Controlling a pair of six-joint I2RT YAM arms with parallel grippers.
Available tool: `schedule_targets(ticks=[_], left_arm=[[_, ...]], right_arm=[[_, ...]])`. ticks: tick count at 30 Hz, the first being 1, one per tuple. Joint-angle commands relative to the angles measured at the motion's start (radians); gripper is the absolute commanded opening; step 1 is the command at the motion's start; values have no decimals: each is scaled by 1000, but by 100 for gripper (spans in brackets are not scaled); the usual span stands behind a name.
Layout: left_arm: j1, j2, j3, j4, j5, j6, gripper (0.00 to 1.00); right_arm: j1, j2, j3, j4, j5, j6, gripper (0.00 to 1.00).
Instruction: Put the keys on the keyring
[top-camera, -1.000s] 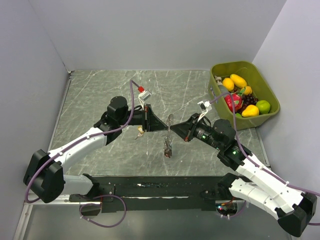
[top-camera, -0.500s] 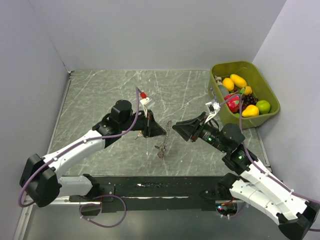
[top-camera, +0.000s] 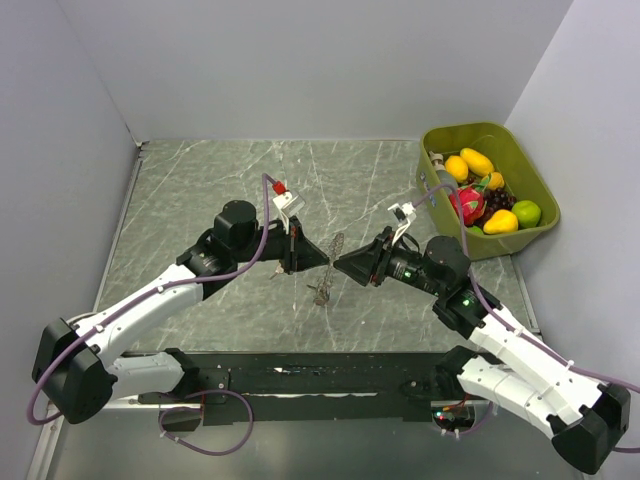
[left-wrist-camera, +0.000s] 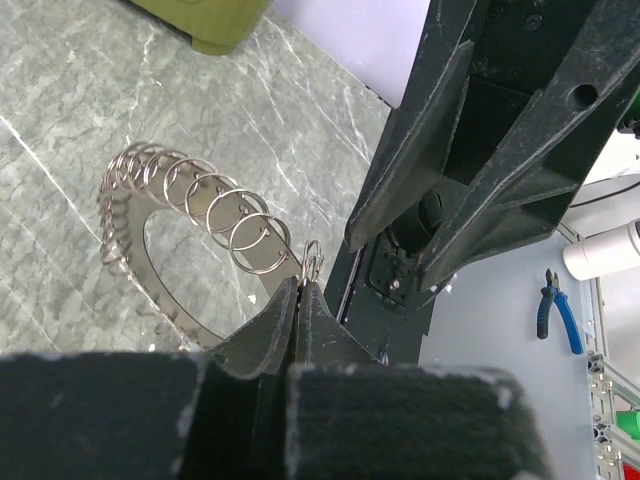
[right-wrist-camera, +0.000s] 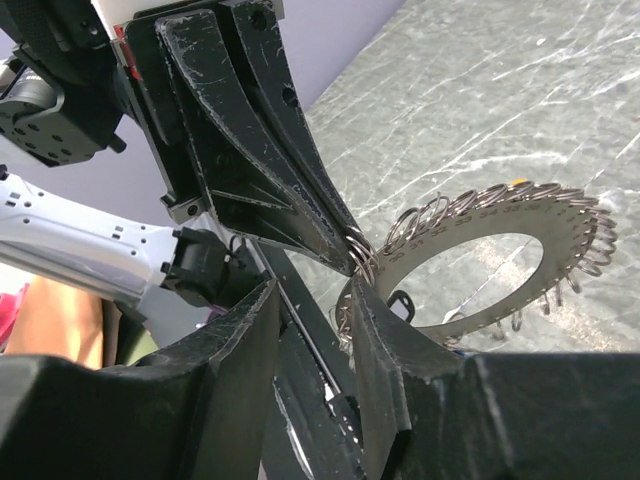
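Observation:
The keyring (left-wrist-camera: 135, 215) is a flat grey metal ring with many small split rings along its rim. It is edge-on in the top view (top-camera: 331, 262) and broad in the right wrist view (right-wrist-camera: 560, 235). My left gripper (left-wrist-camera: 301, 284) is shut on a small split ring at the keyring's rim and holds it off the table (top-camera: 318, 262). My right gripper (right-wrist-camera: 312, 297) is open, its fingers beside that same rim, facing the left fingers (right-wrist-camera: 290, 190). A small dark-edged tag (right-wrist-camera: 401, 306) hangs by the ring. No key is clearly visible.
A green bin (top-camera: 520, 150) of toy fruit stands at the back right of the marble table (top-camera: 200, 190). Grey walls close the left, back and right. A dark rail (top-camera: 300, 375) runs along the near edge between the arm bases.
My right gripper backed off from the keyring, then came back up to its rim. My left gripper shifted slightly with the ring, which now hangs a little lower.

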Motion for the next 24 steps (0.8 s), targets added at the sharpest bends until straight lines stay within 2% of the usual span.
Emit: schedule_targets(ticks=[1, 4, 7, 18, 24], left_arm=[[-2, -29, 30, 79, 6, -11, 1], [-2, -29, 33, 85, 12, -14, 1], [-2, -34, 32, 91, 15, -19, 1], [-2, -28, 29, 116, 43, -31, 1], [-2, -23, 21, 139, 61, -43, 1]], right_arm=[[-11, -8, 3, 34, -28, 14, 42], [-14, 4, -1, 31, -24, 17, 43], [-17, 19, -9, 41, -24, 15, 48], [-29, 51, -34, 108, -62, 18, 49], [-35, 59, -49, 165, -82, 35, 36]])
